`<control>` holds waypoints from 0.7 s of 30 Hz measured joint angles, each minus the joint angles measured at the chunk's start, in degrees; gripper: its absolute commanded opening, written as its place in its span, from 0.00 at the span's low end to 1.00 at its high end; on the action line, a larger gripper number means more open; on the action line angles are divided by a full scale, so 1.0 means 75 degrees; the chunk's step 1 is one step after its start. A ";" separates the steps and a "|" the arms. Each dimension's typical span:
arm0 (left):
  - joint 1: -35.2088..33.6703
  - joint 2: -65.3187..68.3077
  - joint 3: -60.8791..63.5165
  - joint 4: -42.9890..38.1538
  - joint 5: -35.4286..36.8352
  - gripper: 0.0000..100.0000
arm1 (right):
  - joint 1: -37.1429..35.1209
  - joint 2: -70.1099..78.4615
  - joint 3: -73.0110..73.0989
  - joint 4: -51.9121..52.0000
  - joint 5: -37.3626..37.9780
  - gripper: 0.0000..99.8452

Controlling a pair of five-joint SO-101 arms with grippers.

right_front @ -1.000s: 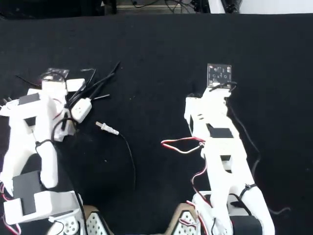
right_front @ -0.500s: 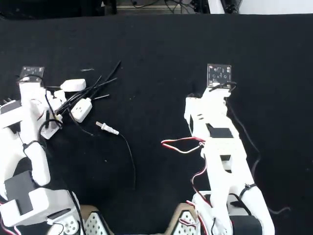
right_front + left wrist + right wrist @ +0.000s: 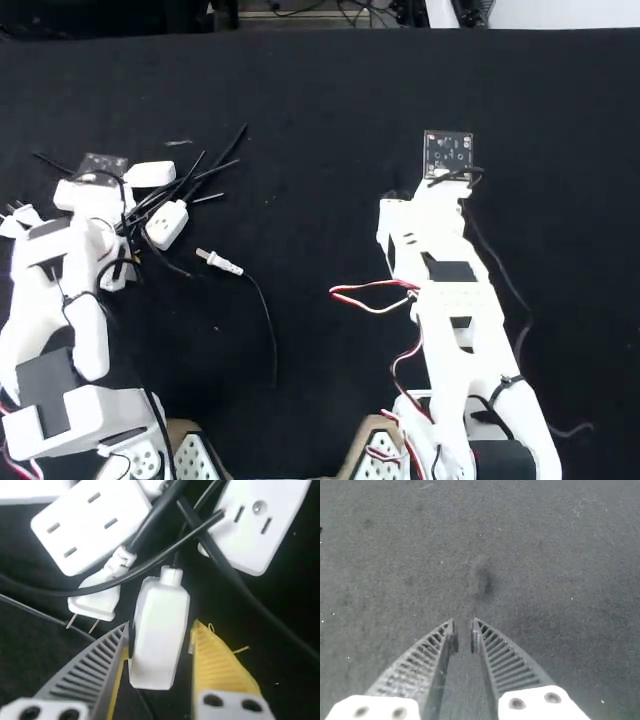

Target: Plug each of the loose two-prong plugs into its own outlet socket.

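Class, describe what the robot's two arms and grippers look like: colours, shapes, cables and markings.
Both the left arm and right arm are blocky white shells with black blocks. Thin red and white wires loop beside the right arm. The right gripper has two grey ribbed, tapering fingers on white bases; the left gripper has one grey, one yellow.

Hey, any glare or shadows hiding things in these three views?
High view: white arms glare against the black cloth; the thin black cord nearly sinks into it. Left wrist view: the white plug between the left jaws is bright, shadow beneath. Right wrist view: even light, one dark patch ahead of the right jaws.
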 measured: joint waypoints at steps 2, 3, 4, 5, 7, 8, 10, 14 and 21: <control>0.0023 0.0000 0.0141 -0.0188 0.0000 0.20 | 0.0000 0.0000 0.0000 0.0000 0.0000 0.05; 0.0035 0.0000 0.0164 -0.0234 0.0000 0.17 | 0.0000 0.0000 0.0000 0.0000 0.0000 0.05; 0.0035 0.0000 0.0188 -0.0234 0.0000 0.13 | 0.0000 0.0000 0.0000 0.0000 0.0000 0.05; 0.0035 0.0000 0.0188 -0.0246 0.0000 0.08 | 0.0000 0.0000 0.0000 0.0000 0.0000 0.05; 0.0035 -0.0012 0.0188 -0.0223 0.0000 0.03 | 0.0000 0.0000 0.0000 0.0000 0.0000 0.05; 0.0047 -0.0012 0.0188 -0.0141 0.0012 0.05 | 0.0000 0.0000 0.0000 0.0000 0.0000 0.05; 0.0082 -0.0211 0.0188 0.0293 0.0000 0.03 | 0.0000 0.0000 0.0000 0.0000 0.0000 0.05; 0.0082 -0.0996 0.0199 0.1125 0.0023 0.03 | 0.0000 0.0000 0.0000 0.0000 0.0000 0.05; 0.0199 -0.3681 0.0199 0.2438 0.0012 0.03 | 0.0000 0.0000 0.0000 0.0000 0.0000 0.05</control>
